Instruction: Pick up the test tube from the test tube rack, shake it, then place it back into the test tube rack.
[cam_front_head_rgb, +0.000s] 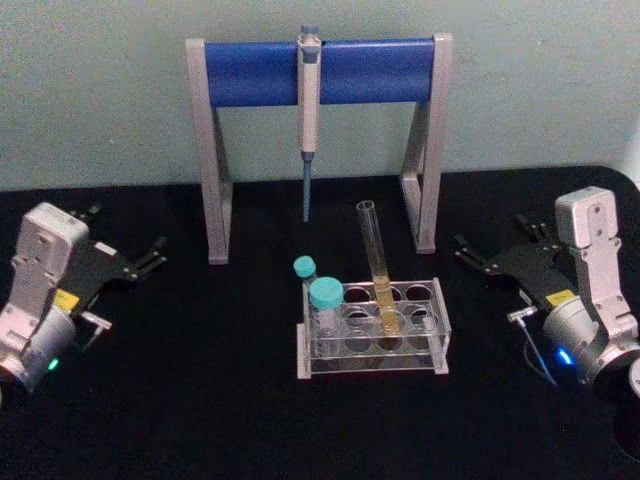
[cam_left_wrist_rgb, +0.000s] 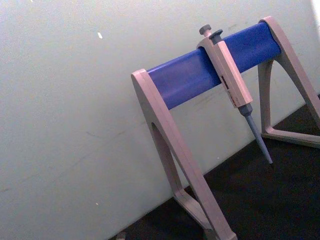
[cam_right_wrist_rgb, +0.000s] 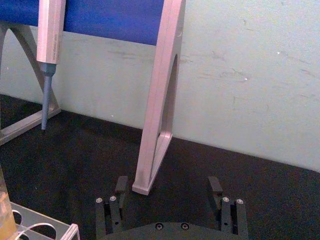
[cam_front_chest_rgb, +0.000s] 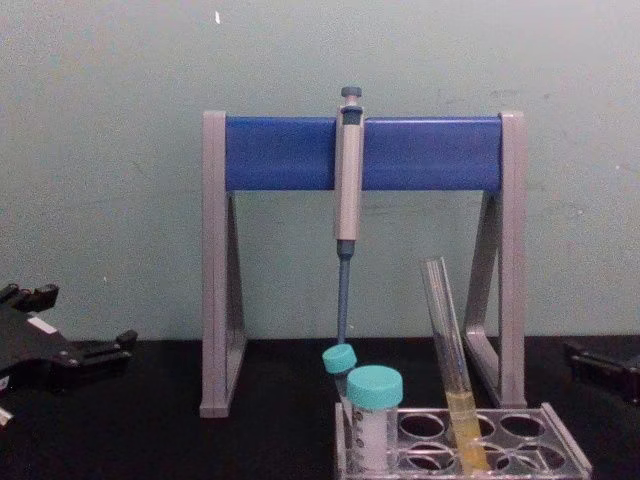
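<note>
1. The tube (cam_front_head_rgb: 378, 270) stood in a middle hole of the rack (cam_front_head_rgb: 435, 352), leaning left, its yellow liquid low; the hole is wider than the glass, which probably accounts for the tilt.
2. Two teal-capped tubes (cam_front_head_rgb: 325, 300) occupied the rack's left end, just beside the tube but apart from it.
3. The left end effector (cam_front_head_rgb: 150, 257) rested on the surface (cam_front_head_rgb: 180, 400) well left of the rack; its fingers were spread open.
4. The right end effector (cam_front_head_rgb: 470, 255) lay well right of the rack, fingers (cam_right_wrist_rgb: 121, 185) spread and grasping nothing, apparently staged for the pick.
5. The pipette (cam_front_head_rgb: 308, 120) hung from the stand (cam_front_head_rgb: 215, 150) behind the rack, clear of likely approach paths.
6. The right wrist and head views showed the finger gap; the chest view alone showed the tube's lean side-on.
</note>
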